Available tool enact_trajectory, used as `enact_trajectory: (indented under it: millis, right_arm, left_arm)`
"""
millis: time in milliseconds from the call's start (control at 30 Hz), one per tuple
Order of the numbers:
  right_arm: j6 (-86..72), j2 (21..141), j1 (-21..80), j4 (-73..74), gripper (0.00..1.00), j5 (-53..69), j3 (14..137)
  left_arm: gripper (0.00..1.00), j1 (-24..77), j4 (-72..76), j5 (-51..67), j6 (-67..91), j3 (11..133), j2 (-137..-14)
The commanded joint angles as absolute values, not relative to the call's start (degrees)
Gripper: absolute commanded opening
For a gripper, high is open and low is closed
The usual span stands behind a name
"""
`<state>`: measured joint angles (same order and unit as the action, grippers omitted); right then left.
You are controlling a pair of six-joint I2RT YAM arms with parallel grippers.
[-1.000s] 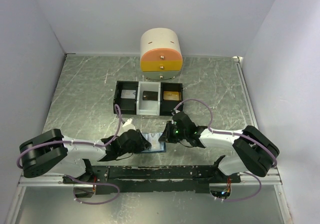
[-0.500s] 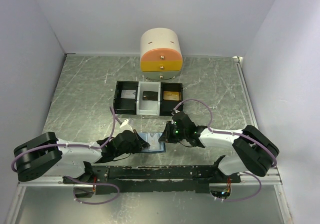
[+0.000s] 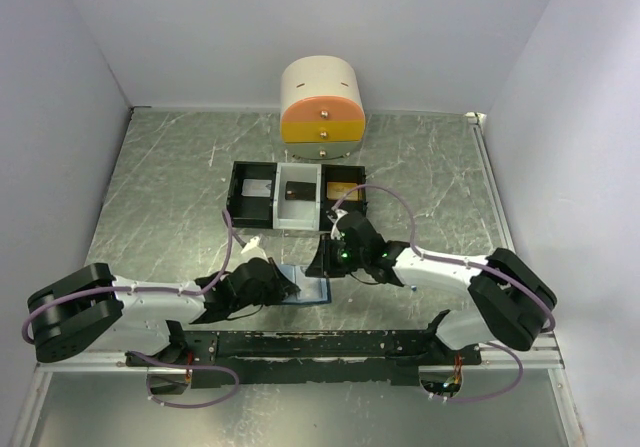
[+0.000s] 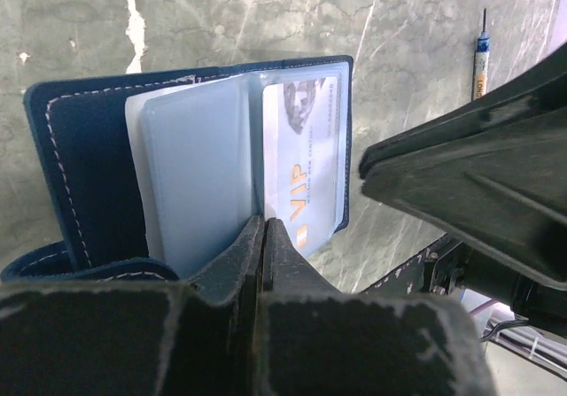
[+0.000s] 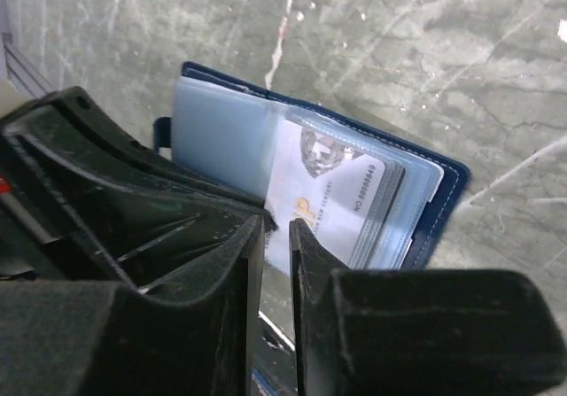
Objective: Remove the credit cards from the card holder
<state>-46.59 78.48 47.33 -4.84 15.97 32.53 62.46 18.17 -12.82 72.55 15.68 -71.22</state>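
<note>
Your left gripper (image 4: 264,228) has its jaws pressed flat together. The tips meet at the near edge of the holder's (image 4: 80,174) clear sleeves, right on the seam between two leaves. I can't tell whether a leaf is nipped between them.

In your left wrist view the holder lies open on the table (image 3: 170,197), dark cover down and pale blue sleeves up. A white card (image 4: 306,148) lettered VIP sits inside the right-hand sleeve, at 1 o'clock from those tips. A small screwdriver (image 4: 479,59) lies apart from the holder on the bare table at 2 o'clock.

Your right gripper (image 5: 276,223) has its jaws a narrow slot apart, with nothing clamped that I can see. Its tips hang at the near edge of the same card, which is sleeved and runs off to 2 o'clock from them. The holder's blue cover edge shows beyond the card.

From above, the holder is near the table's 6 o'clock edge. Your left gripper meets it from 9 o'clock and your right from 2 o'clock.

At 12 o'clock from the holder stands the tray (image 3: 236,195), with a tan card (image 3: 345,185) in its right compartment. Farther along at 12 o'clock, the drawer unit (image 3: 321,112) stands just behind the tray.
</note>
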Motion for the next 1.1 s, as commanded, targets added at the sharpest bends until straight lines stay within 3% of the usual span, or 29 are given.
enact_trajectory:
  millis: [0,300,533,833,933,1067]
  right_arm:
    - [-47.5,81.7,47.8,-3.5,0.18,14.3,32.3]
    - [-48.0,81.9,47.8,2.3,0.18,6.0,30.5]
    - [-49.2,85.1,47.9,-0.9,0.18,9.1,30.4]
    - [-48.7,85.5,47.9,-1.6,0.18,9.8,30.2]
    - [-48.7,85.8,47.8,-1.9,0.18,10.1,30.1]
    - [-48.9,85.8,47.9,-2.1,0.18,10.2,29.9]
  left_arm:
    - [0.07,62.3,16.8,-12.2,71.1,17.9,-71.4]
    - [0.09,62.2,15.1,-12.9,71.6,16.7,-68.6]
    - [0.12,62.2,14.6,-13.9,72.5,15.6,-66.7]
    - [0.28,62.2,18.5,-12.6,72.5,15.1,-67.6]
    - [0.27,62.2,20.0,-12.2,72.8,15.1,-68.6]
    - [0.17,62.3,20.8,-12.4,73.6,15.0,-69.1]
